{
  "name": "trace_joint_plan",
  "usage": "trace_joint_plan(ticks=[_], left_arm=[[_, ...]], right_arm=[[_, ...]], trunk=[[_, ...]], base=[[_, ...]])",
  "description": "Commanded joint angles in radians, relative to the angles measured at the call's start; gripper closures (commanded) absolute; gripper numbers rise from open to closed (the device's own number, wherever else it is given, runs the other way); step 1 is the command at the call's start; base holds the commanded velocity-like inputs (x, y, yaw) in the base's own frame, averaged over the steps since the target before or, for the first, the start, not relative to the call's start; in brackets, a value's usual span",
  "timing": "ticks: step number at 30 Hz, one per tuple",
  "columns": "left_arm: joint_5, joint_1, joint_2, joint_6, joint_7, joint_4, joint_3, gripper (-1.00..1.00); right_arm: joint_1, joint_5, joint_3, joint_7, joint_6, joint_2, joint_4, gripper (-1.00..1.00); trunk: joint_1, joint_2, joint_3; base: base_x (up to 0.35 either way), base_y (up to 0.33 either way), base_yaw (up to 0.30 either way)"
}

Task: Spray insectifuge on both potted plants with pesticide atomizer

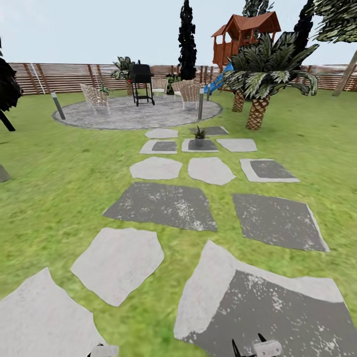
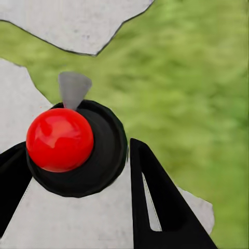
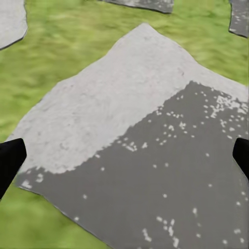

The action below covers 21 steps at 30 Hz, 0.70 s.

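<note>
Left gripper (image 2: 78, 207): the left wrist view shows two black fingers (image 2: 155, 202) spread apart over a pale stepping stone (image 2: 67, 218). A red ball (image 2: 59, 140) seated in a black round cup (image 2: 106, 155) sits between them, with a small grey cone (image 2: 73, 88) just beyond it; this assembly is the pesticide atomizer, and the fingers touch it. The atomizer is held between the fingers.

Right gripper (image 3: 124, 155): only the two black fingertips (image 3: 9, 158) show in the right wrist view, at opposite edges of the frame, wide apart, nothing between them. Directly below lies a two-tone paving slab (image 3: 135, 155), pale grey on its far portion and dark speckled grey on its near portion, with lawn (image 3: 78, 36) around it.

Head view: both grippers show only as slivers at the near edge. One potted plant (image 1: 199, 133), a small green rosette in a grey pot, stands on a stone well ahead of both grippers, slightly toward the right gripper's side. Beyond it lies the round patio (image 1: 134, 111) with a black grill (image 1: 142, 82) and wicker chairs (image 1: 95, 96). Two palms (image 1: 263, 74) stand far ahead on the right side, a wooden play tower (image 1: 243, 34) behind them. A slatted fence (image 1: 64, 77) closes the garden.
</note>
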Motion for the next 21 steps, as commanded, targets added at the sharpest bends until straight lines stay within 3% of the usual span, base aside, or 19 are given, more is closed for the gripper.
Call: trace_joint_plan(ticks=[1,21], left_arm=[[0.001,-0.001,0.0,-0.003,0.002,0.001,0.0,1.0],[0.0,-0.001,0.0,-0.003,0.002,0.001,0.0,1.0]], right_arm=[[-0.001,0.002,0.001,0.0,-0.003,-0.001,0.001,-1.0],[-0.001,0.001,0.002,0.0,-0.004,-0.001,-0.001,-1.0]], trunk=[[0.0,0.0,-0.001],[0.0,0.0,-0.001]], base=[[0.337,0.0,0.0],[0.337,0.0,0.0]])
